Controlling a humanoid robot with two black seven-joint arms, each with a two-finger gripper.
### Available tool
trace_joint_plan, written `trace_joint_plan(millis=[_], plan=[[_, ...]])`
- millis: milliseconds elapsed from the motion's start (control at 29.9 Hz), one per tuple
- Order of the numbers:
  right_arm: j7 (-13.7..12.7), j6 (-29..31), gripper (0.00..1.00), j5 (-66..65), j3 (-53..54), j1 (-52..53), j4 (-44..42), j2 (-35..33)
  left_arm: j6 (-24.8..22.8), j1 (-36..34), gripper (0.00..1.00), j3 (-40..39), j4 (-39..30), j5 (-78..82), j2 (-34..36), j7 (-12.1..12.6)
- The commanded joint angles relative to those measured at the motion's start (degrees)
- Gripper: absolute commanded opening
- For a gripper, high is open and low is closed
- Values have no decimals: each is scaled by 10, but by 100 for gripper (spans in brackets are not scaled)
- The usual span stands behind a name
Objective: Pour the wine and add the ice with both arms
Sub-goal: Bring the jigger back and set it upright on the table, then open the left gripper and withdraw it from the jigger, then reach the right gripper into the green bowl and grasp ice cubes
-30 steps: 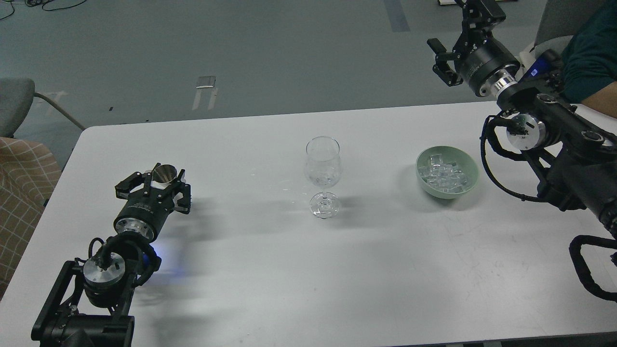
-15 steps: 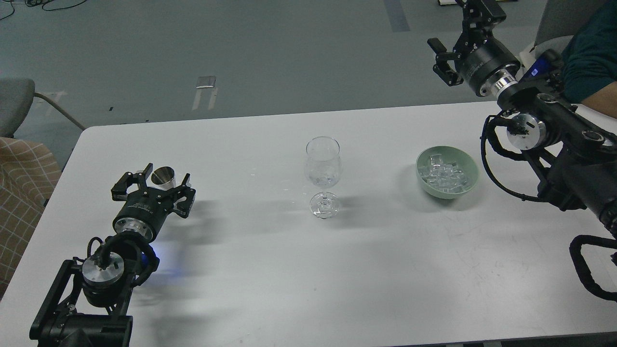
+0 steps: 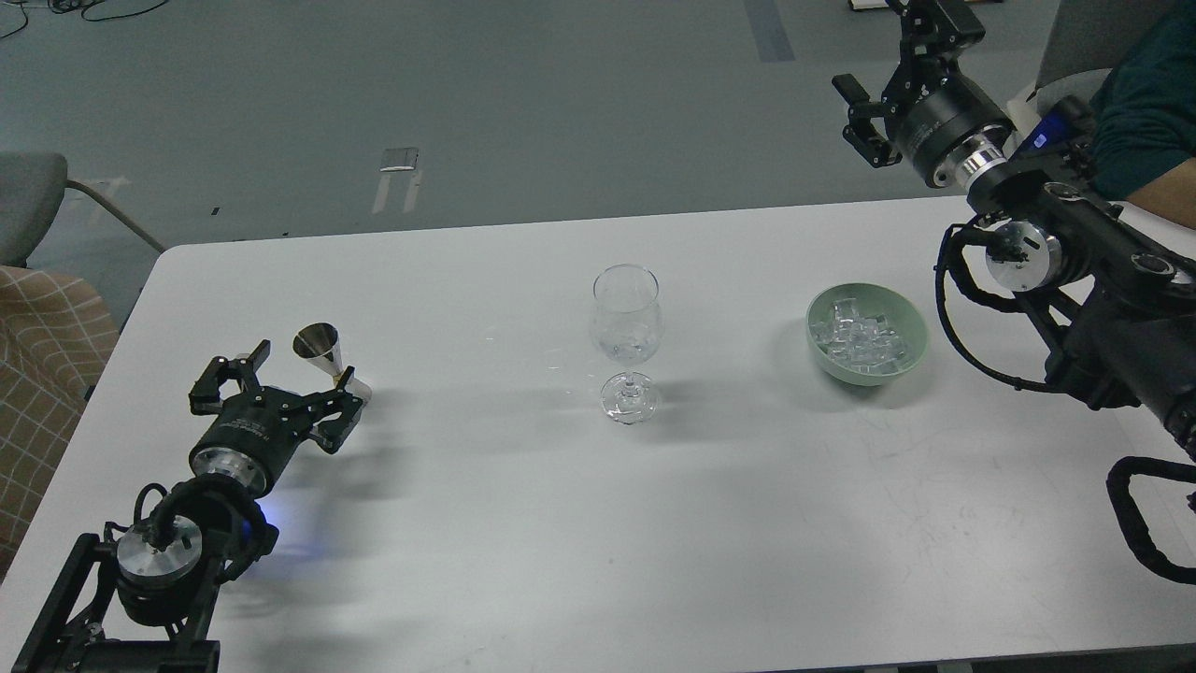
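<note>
A clear stemmed wine glass [image 3: 627, 322] stands upright mid-table, with something clear in the bottom of its bowl. A green bowl [image 3: 911, 322] to its right holds several clear ice cubes [image 3: 858, 338]. A small metal measuring cup [image 3: 319, 341] stands at the left of the table. My left gripper [image 3: 304, 366] is open, low over the table. The cup is at its fingertips, close to the right finger, and the gripper does not hold it. My right gripper [image 3: 888, 49] is open and empty, raised high beyond the table's far right edge, well above the bowl.
A person's arm in a teal sleeve [image 3: 1145, 103] rests at the far right corner of the white table [image 3: 561, 523]. A grey chair [image 3: 33, 192] and checked fabric [image 3: 42, 355] stand off the left edge. My right arm's cables [image 3: 953, 308] hang beside the bowl.
My left gripper opened around the metal cup, let go of it and drew back toward the lower left. The cup stays standing. The right arm has barely moved.
</note>
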Motion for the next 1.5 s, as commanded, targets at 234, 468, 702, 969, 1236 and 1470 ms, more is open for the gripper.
trace_joint_plan(millis=[234, 468, 702, 969, 1236, 1470], plan=[[0, 0, 100, 1, 0, 0, 1, -2, -97, 92, 98, -83, -22, 0, 13, 64], [0, 1, 100, -1, -1, -7, 19, -13, -196, 83, 98, -114, 18, 13, 97, 47], [-2, -18, 100, -54, -37, -14, 68, -59, -228, -44, 98, -107, 150, 142, 202, -66], [-1, -92, 100, -194, -122, -44, 216, -185, -220, -157, 98, -54, 168, 305, 197, -150], [1, -171, 100, -437, -134, -140, 330, -328, -191, -214, 98, 20, 168, 314, 193, -182], [2, -280, 100, -621, -134, -235, 340, -345, -173, -226, 98, 22, 168, 342, 165, -189]])
